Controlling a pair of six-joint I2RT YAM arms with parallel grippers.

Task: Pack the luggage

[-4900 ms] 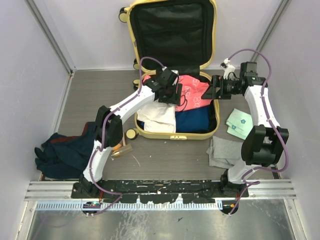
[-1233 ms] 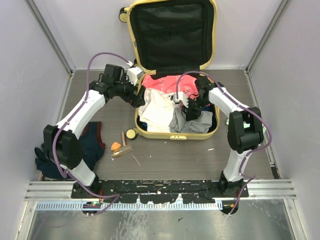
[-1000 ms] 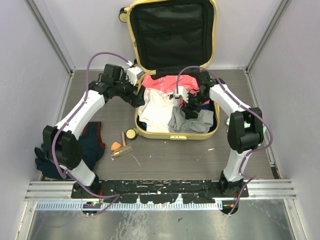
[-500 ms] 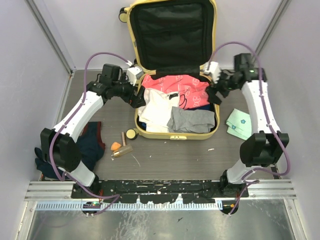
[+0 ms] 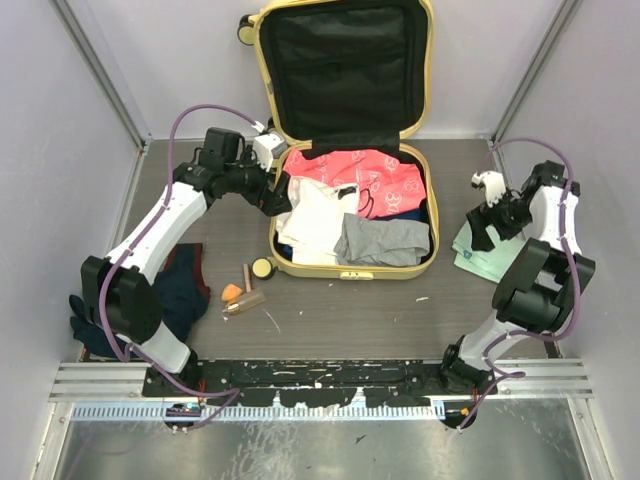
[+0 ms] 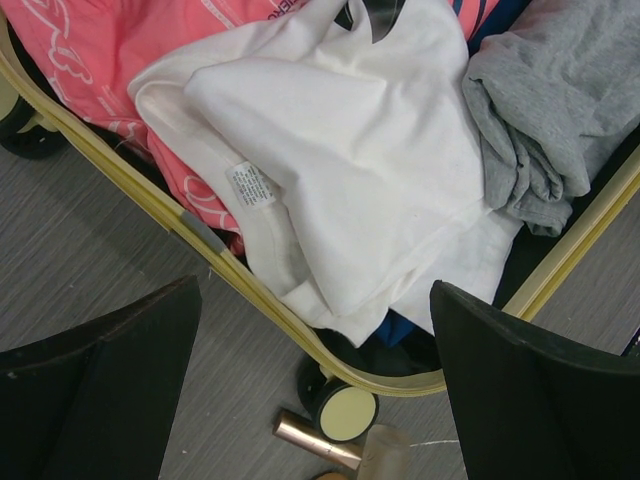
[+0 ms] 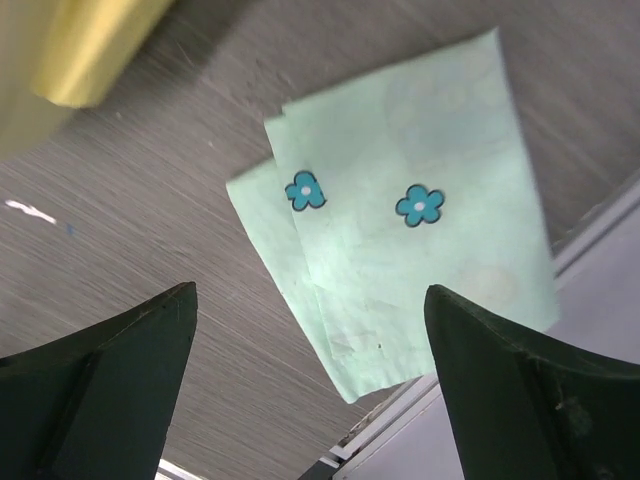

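Right hand (image 7: 310, 292), spread and empty, hovers over mint flowered cloth (image 7: 430, 260) at three o'clock of luggage (image 5: 350, 272); next: descend, pinch cloth.

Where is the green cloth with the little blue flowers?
In the top view the cloth lies on the table's right side, beside the suitcase, below the right fingers.

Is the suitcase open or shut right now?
Open: the luggage lid is raised at the back, and clothes lie exposed in the base.
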